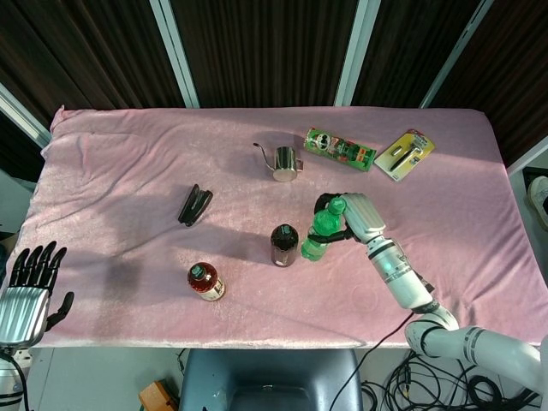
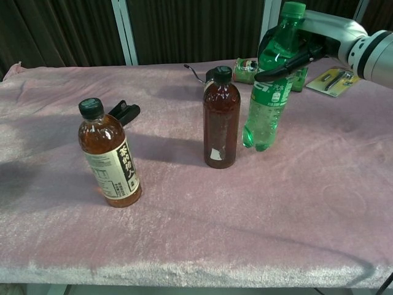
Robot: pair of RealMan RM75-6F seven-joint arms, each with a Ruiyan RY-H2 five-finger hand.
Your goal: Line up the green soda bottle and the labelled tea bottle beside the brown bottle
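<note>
My right hand (image 1: 353,214) (image 2: 307,44) grips the green soda bottle (image 1: 321,233) (image 2: 268,86) around its upper part. The bottle hangs tilted just above the cloth, close to the right of the brown bottle (image 1: 283,244) (image 2: 221,120), which stands upright mid-table. The labelled tea bottle (image 1: 205,281) (image 2: 110,157) stands to the left of the brown bottle and nearer the front edge. My left hand (image 1: 28,287) is off the table at the lower left with its fingers spread, holding nothing.
A pink cloth (image 1: 120,171) covers the table. Behind the bottles lie a small metal pitcher (image 1: 284,163), a green tube can (image 1: 340,149) on its side, a yellow packaged tool (image 1: 404,154) and a black clip (image 1: 195,205).
</note>
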